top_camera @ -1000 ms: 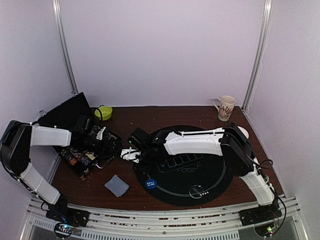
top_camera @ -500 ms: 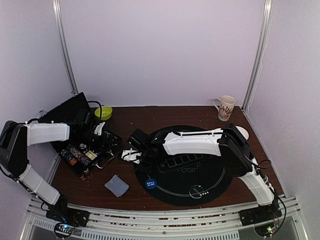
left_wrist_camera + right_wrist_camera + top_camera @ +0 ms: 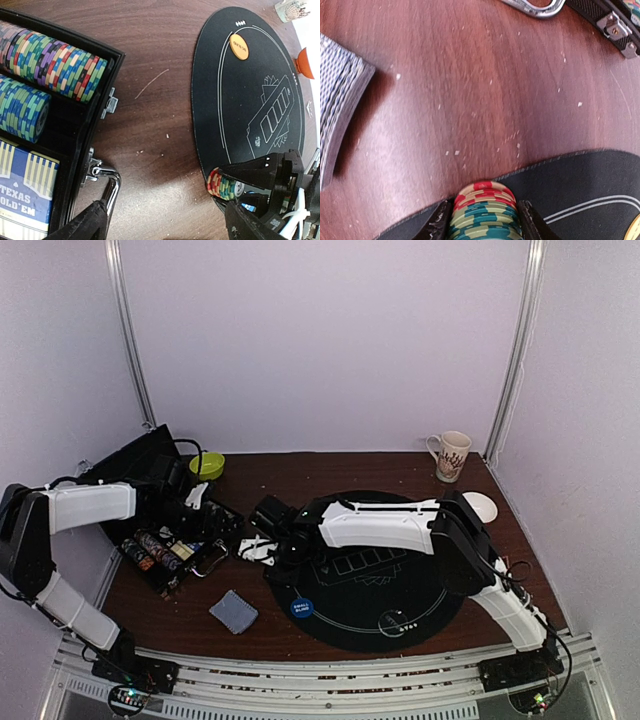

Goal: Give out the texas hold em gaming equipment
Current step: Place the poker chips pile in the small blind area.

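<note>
Left arm (image 3: 90, 505): elbow bent, forearm pointing right. Left gripper (image 3: 165, 227): jaws spread wide.
Right arm (image 3: 385, 525): stretched leftward. Right gripper (image 3: 484, 223): jaws clamping chip stack (image 3: 482, 200).

Counted: one stack of chips (image 3: 484, 210), one loose card deck (image 3: 233, 611), one blue disc (image 3: 301, 607), one orange disc (image 3: 239, 46) and one round black mat (image 3: 430, 590). One open case (image 3: 114, 70) at the left shows one multicoloured chip row (image 3: 55, 57), one green-blue chip row (image 3: 22, 112) and one boxed deck (image 3: 25, 190). One mug (image 3: 451, 455) stands far right, one green bowl (image 3: 208, 465) far left.
</note>
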You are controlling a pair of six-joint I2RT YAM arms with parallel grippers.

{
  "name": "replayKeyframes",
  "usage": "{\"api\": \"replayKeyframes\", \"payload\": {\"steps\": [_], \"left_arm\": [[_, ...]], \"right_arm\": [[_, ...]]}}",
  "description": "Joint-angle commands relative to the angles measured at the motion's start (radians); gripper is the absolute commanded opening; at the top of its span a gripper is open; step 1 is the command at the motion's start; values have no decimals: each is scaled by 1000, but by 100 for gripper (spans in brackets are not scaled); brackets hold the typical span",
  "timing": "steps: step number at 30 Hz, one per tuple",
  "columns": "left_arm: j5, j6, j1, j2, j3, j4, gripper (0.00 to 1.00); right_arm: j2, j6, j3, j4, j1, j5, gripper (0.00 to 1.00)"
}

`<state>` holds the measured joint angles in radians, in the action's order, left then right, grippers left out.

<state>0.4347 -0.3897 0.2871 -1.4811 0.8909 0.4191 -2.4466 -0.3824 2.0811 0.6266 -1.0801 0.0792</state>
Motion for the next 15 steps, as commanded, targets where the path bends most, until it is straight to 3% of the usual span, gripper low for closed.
{"api": "replayKeyframes", "payload": {"steps": [1,10,15], "left_arm": [[-10,20,-1,21,11,-4,84],[-7,23,-1,29,5,-2,85],[-9,26,-1,38,0,0,85]], "right_arm": [[-49,-6,65,44,-2,0,0],[-56,-12,53,43,-1,-25,0],[-55,0,44,48,3,-57,14]]}}
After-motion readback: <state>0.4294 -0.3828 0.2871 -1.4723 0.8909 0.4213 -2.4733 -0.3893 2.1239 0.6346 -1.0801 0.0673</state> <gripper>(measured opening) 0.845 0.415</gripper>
